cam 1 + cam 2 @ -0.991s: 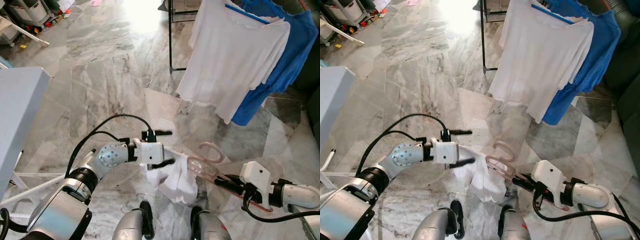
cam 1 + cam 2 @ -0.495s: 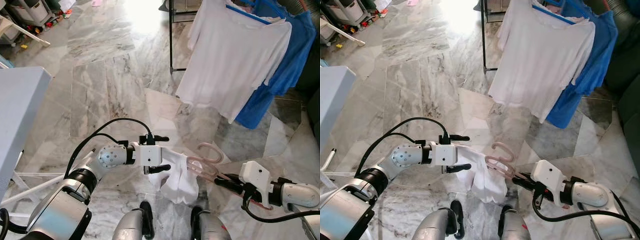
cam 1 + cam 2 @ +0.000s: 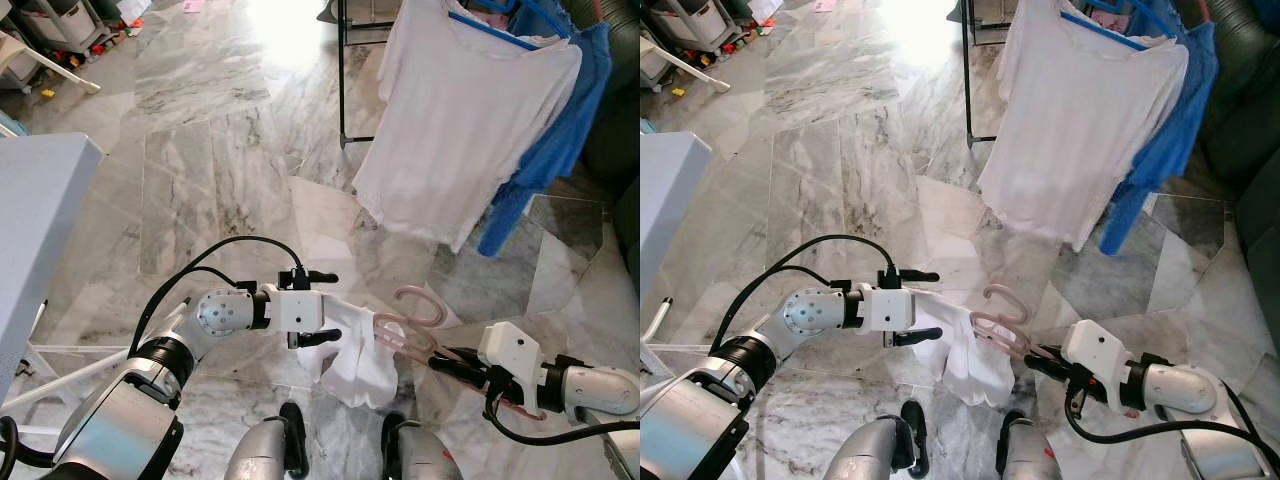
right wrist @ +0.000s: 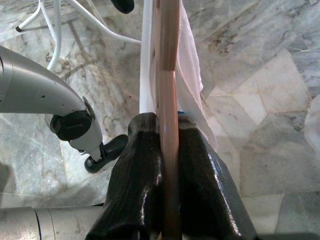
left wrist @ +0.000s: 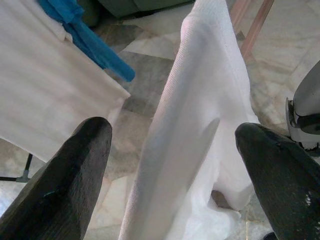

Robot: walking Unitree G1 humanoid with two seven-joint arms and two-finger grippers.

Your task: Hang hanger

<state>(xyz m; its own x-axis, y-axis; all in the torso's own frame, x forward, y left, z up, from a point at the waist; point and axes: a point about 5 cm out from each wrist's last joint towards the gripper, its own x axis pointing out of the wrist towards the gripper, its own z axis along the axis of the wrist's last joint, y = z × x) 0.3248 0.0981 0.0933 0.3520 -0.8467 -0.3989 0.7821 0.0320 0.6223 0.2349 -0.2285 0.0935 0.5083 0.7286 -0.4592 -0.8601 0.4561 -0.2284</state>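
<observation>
A pink hanger (image 3: 420, 305) with a white garment (image 3: 355, 362) draped over it is held low in front of me, above the marble floor. My right gripper (image 3: 447, 366) is shut on the hanger's bar (image 4: 167, 75), its fingers (image 4: 145, 165) pressed on both sides. My left gripper (image 3: 328, 307) is open, its fingers (image 5: 75, 175) straddling the garment's (image 5: 195, 125) left edge without pinching it. Ahead on the right, a black rack (image 3: 342, 70) carries a white T-shirt (image 3: 460, 120) on a blue hanger (image 3: 490, 25), and beside it hangs a blue shirt (image 3: 560, 150).
A grey table (image 3: 35, 220) stands at my left, with white stand legs (image 3: 60, 365) beneath it. Clutter (image 3: 50, 30) lies at the far left. A dark sofa (image 3: 615, 120) sits behind the rack on the right. Open marble floor (image 3: 220, 150) stretches ahead.
My left gripper has dropped slightly and eased left along the garment. The blue shirt on the rack has swung and looks narrower. My right gripper holds still.
</observation>
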